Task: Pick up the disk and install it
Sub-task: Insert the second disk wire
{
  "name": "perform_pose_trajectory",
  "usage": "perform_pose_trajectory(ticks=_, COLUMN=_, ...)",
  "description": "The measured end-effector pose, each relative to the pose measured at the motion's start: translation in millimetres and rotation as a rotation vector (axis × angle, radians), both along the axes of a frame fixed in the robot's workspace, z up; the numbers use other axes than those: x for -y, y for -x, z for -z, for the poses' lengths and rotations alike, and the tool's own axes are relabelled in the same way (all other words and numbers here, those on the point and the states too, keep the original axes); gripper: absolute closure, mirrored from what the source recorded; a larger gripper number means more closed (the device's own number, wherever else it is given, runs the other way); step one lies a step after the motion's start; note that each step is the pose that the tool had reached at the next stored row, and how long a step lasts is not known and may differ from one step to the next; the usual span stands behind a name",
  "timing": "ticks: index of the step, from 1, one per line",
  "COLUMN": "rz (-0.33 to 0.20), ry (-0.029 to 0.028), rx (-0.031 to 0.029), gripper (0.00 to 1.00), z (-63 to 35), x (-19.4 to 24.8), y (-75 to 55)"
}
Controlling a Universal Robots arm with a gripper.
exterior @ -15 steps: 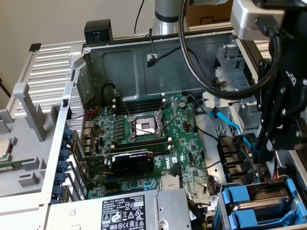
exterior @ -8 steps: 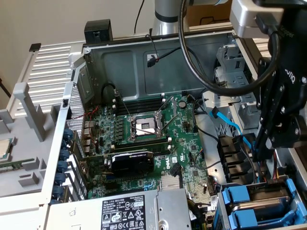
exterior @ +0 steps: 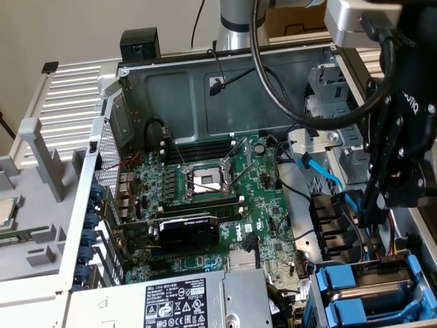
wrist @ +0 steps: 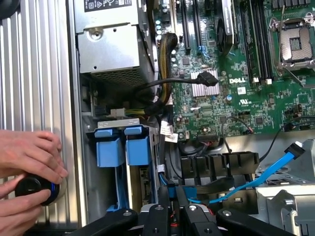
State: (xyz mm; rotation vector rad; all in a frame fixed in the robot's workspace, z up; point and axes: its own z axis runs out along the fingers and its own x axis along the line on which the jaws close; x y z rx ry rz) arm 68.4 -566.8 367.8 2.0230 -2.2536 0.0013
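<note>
**Desk:** What does the exterior view show, left to right?

**Photographer:** At nine o'clock, a processor chip [exterior: 4, 212] lies on a grey tray [exterior: 41, 253] outside the open case [exterior: 205, 68]. The motherboard [exterior: 205, 198] fills the centre, with its empty socket [exterior: 205, 180]. The power supply [exterior: 171, 301] is at six o'clock. At five o'clock, just beside it, sits the drive bay [exterior: 321, 307], and the disk [exterior: 372, 295] shows there between its blue rails. At three o'clock the pincer [exterior: 372, 215] hangs above the bay.

**Desk:** What is the pincer gripping?

**Photographer:** Nothing that I can see. In the wrist view the pincer [wrist: 177, 216] has its fingers [wrist: 158, 219] drawn almost together, poised over a blue cable [wrist: 246, 184]. The disk [wrist: 120, 150] stands near them in the bay [wrist: 89, 162].

**Desk:** So is the job finished?

**Photographer:** By my reading, nearly. The disk looks lodged in its slot and out of the pincer's hold. I cannot tell whether it is pushed fully home.

**Desk:** Anyone else in shot?

**Photographer:** A person's hands [wrist: 29, 162] cup a black knob [wrist: 35, 189] on the ribbed panel [wrist: 39, 73] outside the case.
</note>
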Motion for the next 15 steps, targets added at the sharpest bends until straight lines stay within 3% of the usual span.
perform_pose_trajectory(ticks=4, rz=0.001, ry=-0.0001, rx=0.0023, gripper=0.84, z=-3.4, x=0.2, y=1.8)
perform_pose_trajectory(ticks=8, rz=0.001, ry=0.0, rx=0.0119, gripper=0.84, z=-3.6, x=0.4, y=4.1)
perform_pose_trajectory(ticks=15, rz=0.001, ry=0.0, rx=0.012, gripper=0.84, z=-3.8, x=0.5, y=4.2)
